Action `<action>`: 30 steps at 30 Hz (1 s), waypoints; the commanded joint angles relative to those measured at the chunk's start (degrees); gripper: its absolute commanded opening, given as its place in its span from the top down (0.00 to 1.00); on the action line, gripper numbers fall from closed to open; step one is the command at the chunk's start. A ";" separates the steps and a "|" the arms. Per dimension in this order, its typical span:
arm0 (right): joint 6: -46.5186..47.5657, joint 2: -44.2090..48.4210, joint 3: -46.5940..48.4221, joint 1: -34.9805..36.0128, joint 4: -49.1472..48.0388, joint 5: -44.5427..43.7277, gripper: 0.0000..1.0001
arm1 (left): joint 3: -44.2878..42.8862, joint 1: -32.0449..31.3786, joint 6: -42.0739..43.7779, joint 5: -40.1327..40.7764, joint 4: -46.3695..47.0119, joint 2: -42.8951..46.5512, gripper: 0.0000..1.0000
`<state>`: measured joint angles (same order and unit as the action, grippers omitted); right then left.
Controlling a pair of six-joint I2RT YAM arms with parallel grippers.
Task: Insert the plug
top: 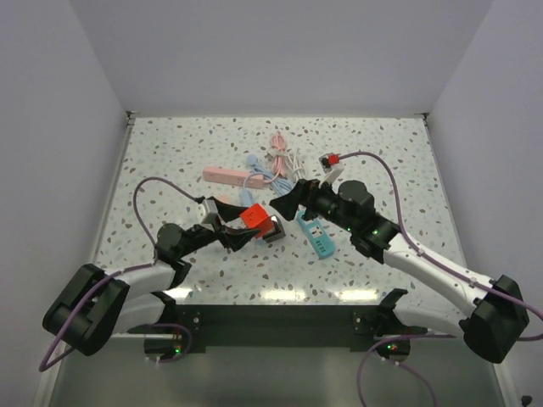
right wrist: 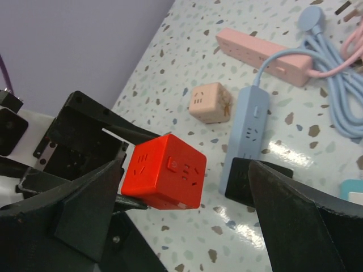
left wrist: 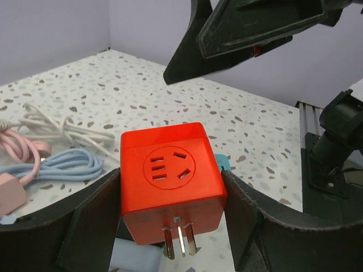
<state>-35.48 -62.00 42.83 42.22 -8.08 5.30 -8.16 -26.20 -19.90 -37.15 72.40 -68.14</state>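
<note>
The plug is a red cube adapter (left wrist: 170, 181) with three metal prongs below the face turned toward the left wrist camera. My left gripper (left wrist: 173, 212) is shut on it, a finger pressed against each side, and holds it above the table (top: 170, 161). From above, the red cube (top: 254, 219) hangs left of centre. My right gripper (right wrist: 181, 187) is open wide, and the red cube (right wrist: 164, 171) sits near its left finger without touching either finger. A light blue power strip (right wrist: 249, 130) lies on the table beyond the cube.
A pink power strip (right wrist: 264, 56), a small pink cube (right wrist: 211, 102) and a black block (right wrist: 244, 181) at the blue strip's near end lie around. A teal strip (top: 316, 235) is under the right arm. Coiled cables (top: 284, 161) lie at the back.
</note>
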 commanded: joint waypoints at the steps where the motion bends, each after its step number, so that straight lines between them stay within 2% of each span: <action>1: -8.01 0.56 -0.29 -0.99 -6.51 7.35 0.02 | -3.96 -1.40 3.29 2.43 23.23 3.10 1.00; 8: -14.61 -3.82 0.85 -1.44 -11.08 13.59 0.02 | -8.35 -2.81 4.95 2.69 22.00 5.47 1.00; 16: -14.00 -5.50 3.66 -1.52 -9.33 15.70 0.02 | -9.94 -3.95 6.28 1.46 20.50 6.18 1.00; 26: -19.08 -7.78 2.96 -1.52 -17.14 21.85 0.03 | -10.38 -5.44 7.15 1.81 22.70 4.59 1.00; 30: -19.45 -7.35 2.79 -1.44 -17.06 22.12 0.03 | -10.47 -5.97 8.47 2.87 22.70 5.21 1.00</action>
<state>-52.73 -69.76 44.18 40.66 -21.39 24.08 -16.29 -31.55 -14.22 -35.62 72.75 -63.64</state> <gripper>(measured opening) 0.971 0.685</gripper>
